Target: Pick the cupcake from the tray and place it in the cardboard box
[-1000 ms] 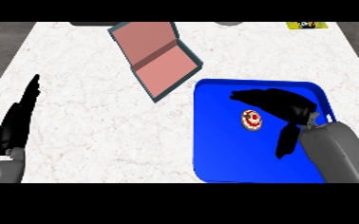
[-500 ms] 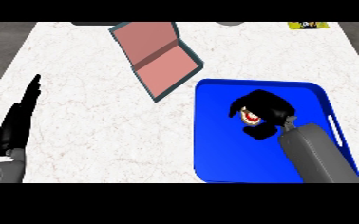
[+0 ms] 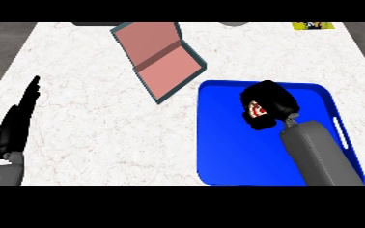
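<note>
Here, a white marbled counter top [image 3: 107,125] is seen from steeply above. On its right part lies a bright blue rectangular tray with a raised rim [image 3: 228,149], and a slot handle is visible along the tray's right edge. Over the upper middle of the tray the black right hand [image 3: 274,99] is held, carried by a grey forearm [image 3: 317,154] that enters from the lower right. Its fingers are curled round the small red-and-white cupcake [image 3: 257,109], of which only a sliver is shown between the dark fingers; the rest is hidden by the hand. Whether the cupcake is resting on the tray floor or raised just above it cannot be told from this angle, though it appears to be within the tray's outline.

Up and to the left of the tray, near its top left corner but apart from it, an open flat cardboard box with a pinkish-brown inside and dark teal edges [image 3: 158,58] is laid at a slant, with a fold running across its middle.

At the left edge of the view the black left hand [image 3: 21,121] is shown resting, fingers straight, pressed together and pointing upward. A small yellow object [image 3: 312,25] is seen at the top right edge.
</note>
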Robot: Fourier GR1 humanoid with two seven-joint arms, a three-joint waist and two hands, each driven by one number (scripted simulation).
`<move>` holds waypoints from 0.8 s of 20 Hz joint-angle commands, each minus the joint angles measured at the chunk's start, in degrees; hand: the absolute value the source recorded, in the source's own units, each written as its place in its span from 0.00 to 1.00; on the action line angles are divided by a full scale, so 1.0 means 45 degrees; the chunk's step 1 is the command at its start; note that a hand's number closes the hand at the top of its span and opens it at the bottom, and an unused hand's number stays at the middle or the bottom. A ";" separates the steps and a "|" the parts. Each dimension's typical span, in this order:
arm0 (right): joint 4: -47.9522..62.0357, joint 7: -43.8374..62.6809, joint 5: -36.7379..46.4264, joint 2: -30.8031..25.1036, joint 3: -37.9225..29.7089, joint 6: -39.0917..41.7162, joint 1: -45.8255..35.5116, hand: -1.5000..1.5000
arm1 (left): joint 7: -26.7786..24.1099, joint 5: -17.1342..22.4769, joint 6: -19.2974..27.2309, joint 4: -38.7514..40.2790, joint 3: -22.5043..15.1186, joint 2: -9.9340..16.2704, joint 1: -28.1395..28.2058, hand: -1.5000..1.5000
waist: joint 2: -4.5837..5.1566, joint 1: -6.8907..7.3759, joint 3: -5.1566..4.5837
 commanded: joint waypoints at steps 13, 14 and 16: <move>-0.5048 0.5878 0.1434 0.0663 -0.1659 -0.1649 -0.0778 1.00 | 0.0495 -0.0014 -0.0095 -0.0413 0.0276 0.0022 -0.0099 0.50 | -0.0047 -0.0092 -0.0003; -0.5320 0.5565 0.1446 0.0423 -0.1589 -0.1544 -0.1010 1.00 | -0.0130 -0.0143 0.0072 -0.0014 0.0214 -0.0182 0.0094 0.50 | -0.0032 -0.0093 -0.0009; -0.6564 0.6070 0.1389 0.1050 -0.0942 -0.0829 -0.0801 1.00 | 0.0558 -0.0221 -0.0005 -0.0216 0.0063 -0.0300 -0.0119 0.50 | -0.0041 -0.0119 -0.0007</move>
